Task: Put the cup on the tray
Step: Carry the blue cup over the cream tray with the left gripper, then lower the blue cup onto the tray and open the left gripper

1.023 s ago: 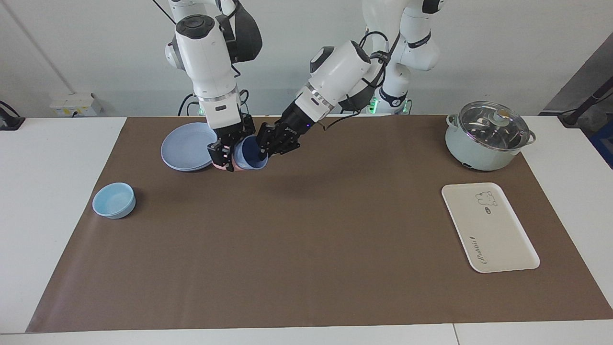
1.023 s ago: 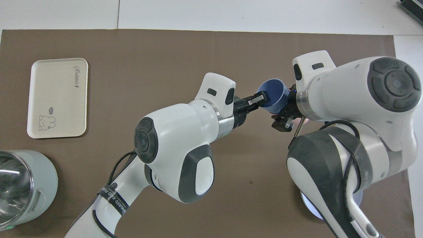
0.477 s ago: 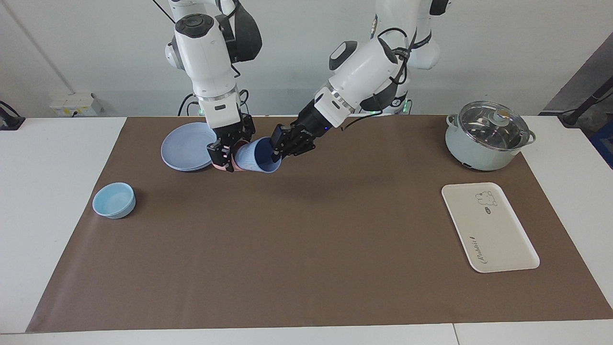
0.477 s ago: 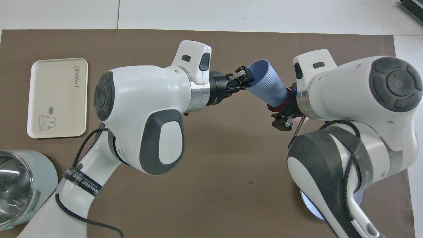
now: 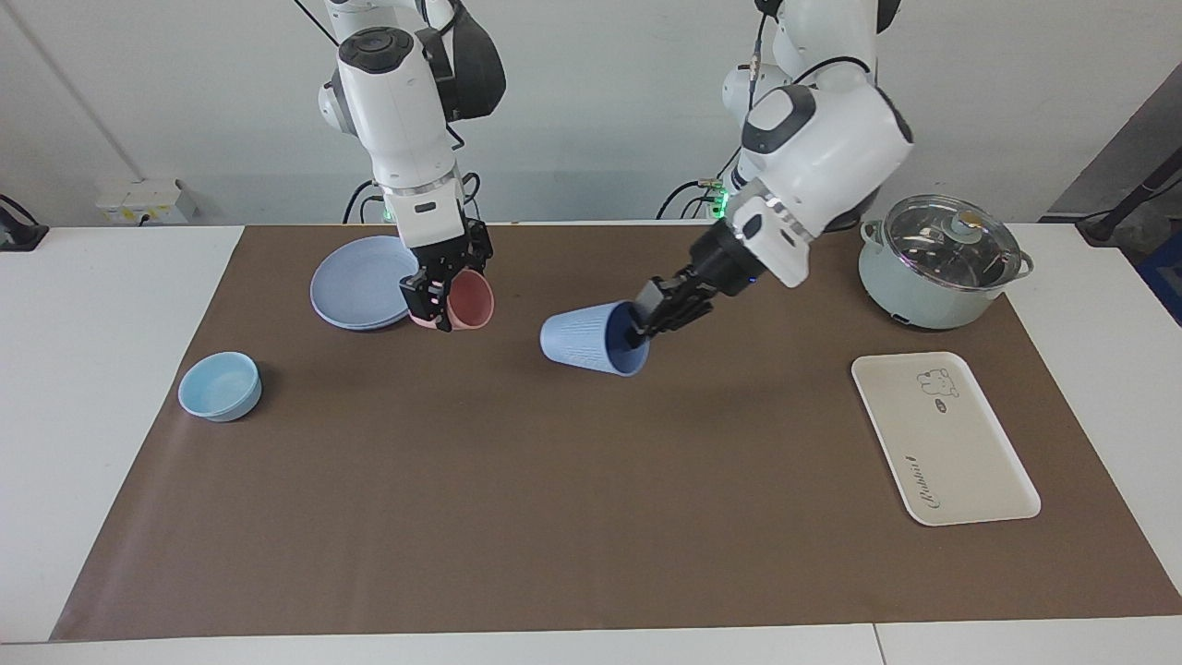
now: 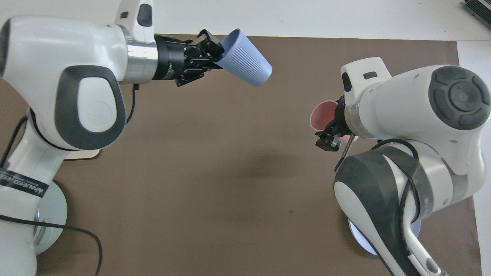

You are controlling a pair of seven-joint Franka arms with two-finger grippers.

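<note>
The blue cup [image 5: 591, 340] is tilted on its side in the air over the brown mat, between the round plate and the tray. My left gripper [image 5: 646, 320] is shut on its rim; the gripper [image 6: 215, 57] and the cup [image 6: 247, 65] also show in the overhead view. The cream tray [image 5: 942, 439] lies flat at the left arm's end of the table, and my left arm hides nearly all of it in the overhead view. My right gripper [image 5: 432, 297] is shut on the pink cup [image 5: 469, 300] beside the plate; this cup also shows in the overhead view [image 6: 322, 114].
A round blue plate [image 5: 358, 282] lies next to the pink cup, near the robots. A light-blue bowl [image 5: 220, 385] stands at the right arm's end of the table. A lidded pale-green pot [image 5: 937, 261] stands nearer to the robots than the tray.
My left gripper has drawn the blue cup out of the pink cup and carried it toward the tray's end of the table. My right gripper has stayed in place with the pink cup.
</note>
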